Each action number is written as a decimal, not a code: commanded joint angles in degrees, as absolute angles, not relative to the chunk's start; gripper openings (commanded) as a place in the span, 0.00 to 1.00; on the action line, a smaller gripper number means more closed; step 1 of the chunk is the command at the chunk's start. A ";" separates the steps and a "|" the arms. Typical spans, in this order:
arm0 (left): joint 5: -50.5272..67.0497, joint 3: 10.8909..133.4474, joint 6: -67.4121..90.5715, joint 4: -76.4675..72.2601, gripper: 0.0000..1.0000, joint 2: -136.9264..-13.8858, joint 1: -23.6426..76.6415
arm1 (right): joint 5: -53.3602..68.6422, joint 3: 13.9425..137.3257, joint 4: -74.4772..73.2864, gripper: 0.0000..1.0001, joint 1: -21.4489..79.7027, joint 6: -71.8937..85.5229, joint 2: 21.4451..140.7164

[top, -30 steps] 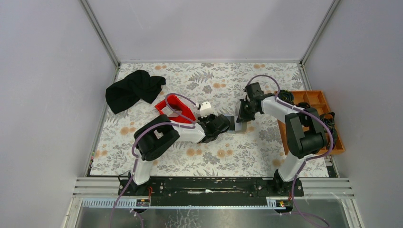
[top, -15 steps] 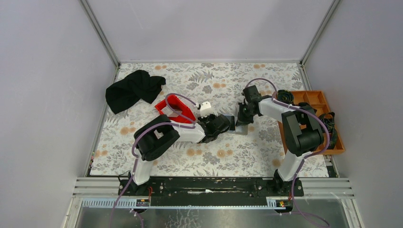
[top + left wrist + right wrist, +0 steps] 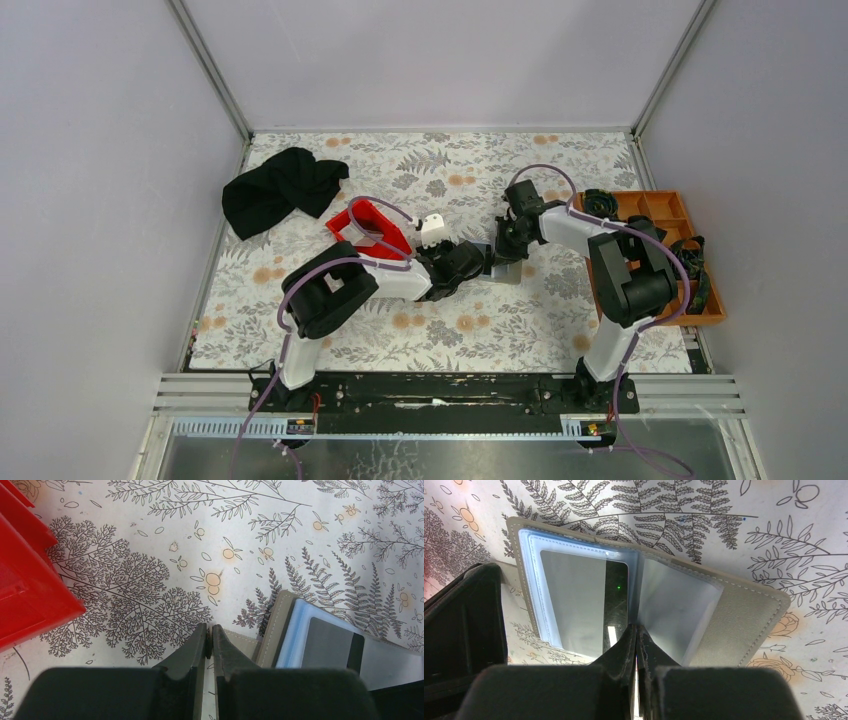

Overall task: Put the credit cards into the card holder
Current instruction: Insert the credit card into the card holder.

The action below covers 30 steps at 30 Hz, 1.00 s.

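The grey card holder (image 3: 509,272) lies open on the floral mat between both grippers. In the right wrist view its cover (image 3: 744,615) is spread, with clear sleeves and a grey-and-dark card (image 3: 584,600) in the left sleeve. My right gripper (image 3: 636,629) is shut at the holder's central fold, and no card shows between its fingers. The holder also shows in the top view (image 3: 507,250). My left gripper (image 3: 210,632) is shut on the edge of the holder's grey flap (image 3: 240,641). A light blue sleeve edge (image 3: 295,630) and a dark card (image 3: 332,645) show beside it.
A red bin (image 3: 370,228) stands just left of my left arm and shows in the left wrist view (image 3: 25,580). A black cloth (image 3: 280,188) lies at the back left. An orange compartment tray (image 3: 668,205) with dark items sits at the right edge.
My right gripper has moved down a little at the card holder. My left gripper has stayed in place on the holder.
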<state>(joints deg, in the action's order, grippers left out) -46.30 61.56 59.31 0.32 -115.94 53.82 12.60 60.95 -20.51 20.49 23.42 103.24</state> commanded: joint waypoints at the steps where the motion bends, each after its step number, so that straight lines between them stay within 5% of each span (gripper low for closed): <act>1: -35.72 56.23 56.87 19.25 0.00 -125.35 51.77 | 11.91 63.48 -20.99 0.04 21.25 23.45 103.85; 30: -35.20 56.35 55.90 19.33 0.00 -125.44 52.21 | 12.22 66.73 -23.40 0.05 23.42 23.02 104.65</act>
<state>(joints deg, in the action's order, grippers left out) -46.30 61.93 58.11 0.19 -116.22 53.49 12.49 64.66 -22.68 22.41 23.38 105.08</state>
